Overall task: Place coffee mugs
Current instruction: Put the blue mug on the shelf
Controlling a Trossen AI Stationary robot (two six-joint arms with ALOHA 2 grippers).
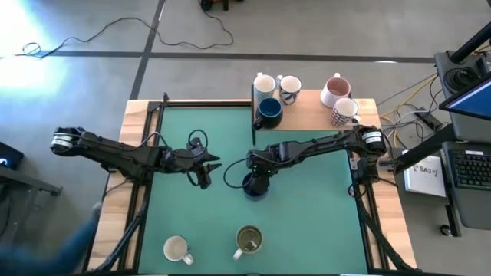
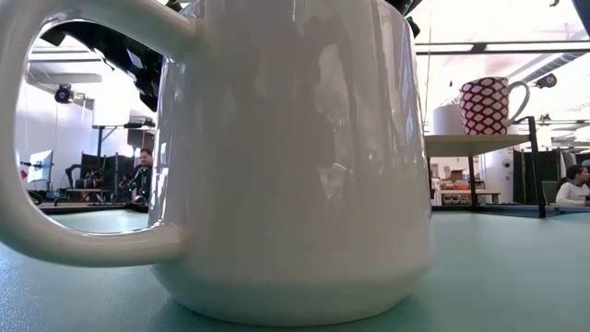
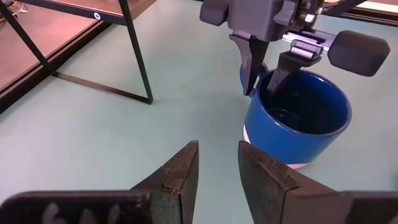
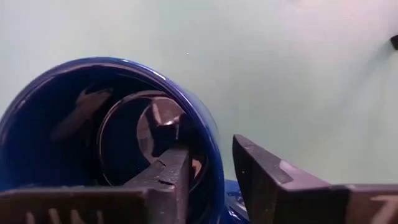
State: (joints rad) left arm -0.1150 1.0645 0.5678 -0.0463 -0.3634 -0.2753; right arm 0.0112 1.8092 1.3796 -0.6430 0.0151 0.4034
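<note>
White mug [image 1: 177, 248]: near the desk's front edge, left side. The green mug stands so close to the low camera that it fills that view and hides most of the desk behind it.
Green mug [image 1: 248, 240]: just right of the white mug, also near the front edge, with bare mat all around it.
Blue mug [image 3: 297, 116]: upright in the middle of the green mat, lots of open room on every side.
Right gripper [image 3: 264, 73]: over the blue mug. One finger is inside the mug, one is outside, and they are closing on its wall near the handle.
Left gripper [image 1: 205, 172]: left of the blue mug, not touching it. Its fingers [image 3: 176, 175] are a little apart and hold nothing.
Shelf [image 1: 314, 113]: at the far edge of the desk, with five mugs on it: two white, one blue, one pink inside, one with red dots [image 2: 486, 104].
Hard to see: the blue mug's handle is mostly hidden behind the right gripper.
</note>
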